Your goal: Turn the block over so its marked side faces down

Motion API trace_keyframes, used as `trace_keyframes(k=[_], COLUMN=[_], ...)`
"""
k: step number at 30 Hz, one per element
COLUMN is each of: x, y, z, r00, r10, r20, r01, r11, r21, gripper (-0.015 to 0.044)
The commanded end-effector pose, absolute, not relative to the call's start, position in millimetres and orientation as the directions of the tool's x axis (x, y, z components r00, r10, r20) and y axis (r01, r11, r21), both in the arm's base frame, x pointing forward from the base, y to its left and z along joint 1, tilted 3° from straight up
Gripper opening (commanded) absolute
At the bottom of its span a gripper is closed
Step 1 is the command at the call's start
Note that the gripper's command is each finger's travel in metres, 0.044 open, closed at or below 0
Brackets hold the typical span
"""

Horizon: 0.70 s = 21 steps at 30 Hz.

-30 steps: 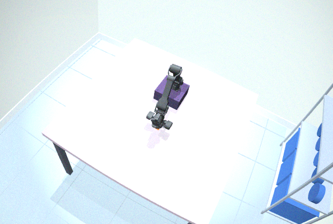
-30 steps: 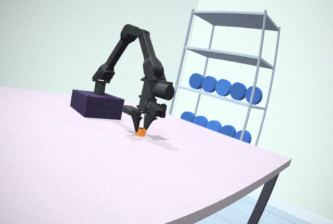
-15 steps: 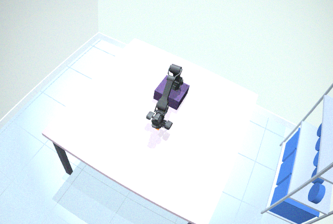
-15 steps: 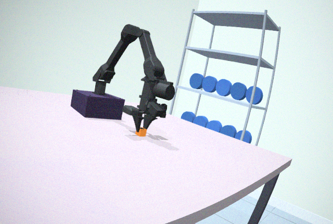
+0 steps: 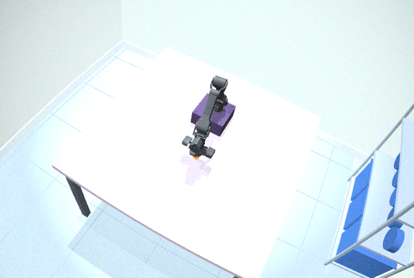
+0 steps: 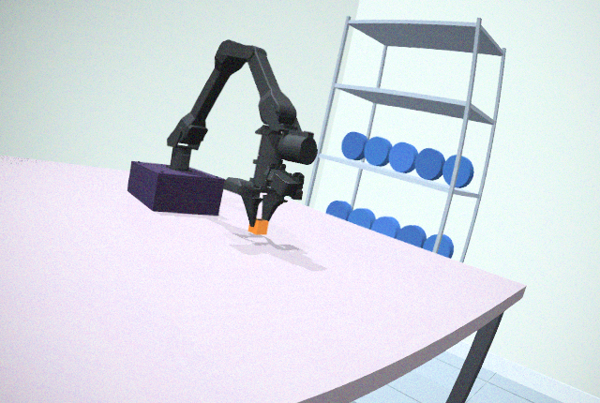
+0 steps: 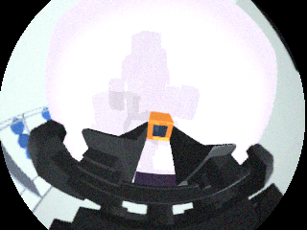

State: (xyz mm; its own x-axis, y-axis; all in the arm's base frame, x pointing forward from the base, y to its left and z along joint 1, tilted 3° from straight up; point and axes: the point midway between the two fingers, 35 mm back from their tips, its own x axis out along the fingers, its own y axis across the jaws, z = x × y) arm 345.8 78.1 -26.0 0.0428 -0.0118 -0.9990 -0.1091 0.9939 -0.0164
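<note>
Tool (image 5: 196, 155) (image 6: 259, 222) (image 7: 159, 126) grips block (image 5: 195, 157) (image 6: 258, 227) (image 7: 165, 116) (1 marked face toward wrist camera).

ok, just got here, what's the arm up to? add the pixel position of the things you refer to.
The black arm's gripper (image 5: 196, 156) (image 6: 259, 224) (image 7: 159, 126) is closed on a small orange block (image 5: 195, 157) (image 6: 261, 227) (image 7: 160, 116), down near the pale table (image 5: 133, 154) (image 6: 145, 291) (image 7: 216, 62). The block's dark-marked face points up toward the wrist camera, so the turn to marked side down isn't done. Can't tell for sure whether the block is off the table.
</note>
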Motion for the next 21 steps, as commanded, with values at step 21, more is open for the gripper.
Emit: trace_keyframes(k=[21], x=[341.3], y=[77.7], z=[-36.6], r00=[0.396], r10=[0.027], r20=[-0.918], r01=[-0.115], r11=[0.993], r21=[-0.021], gripper=[0.0])
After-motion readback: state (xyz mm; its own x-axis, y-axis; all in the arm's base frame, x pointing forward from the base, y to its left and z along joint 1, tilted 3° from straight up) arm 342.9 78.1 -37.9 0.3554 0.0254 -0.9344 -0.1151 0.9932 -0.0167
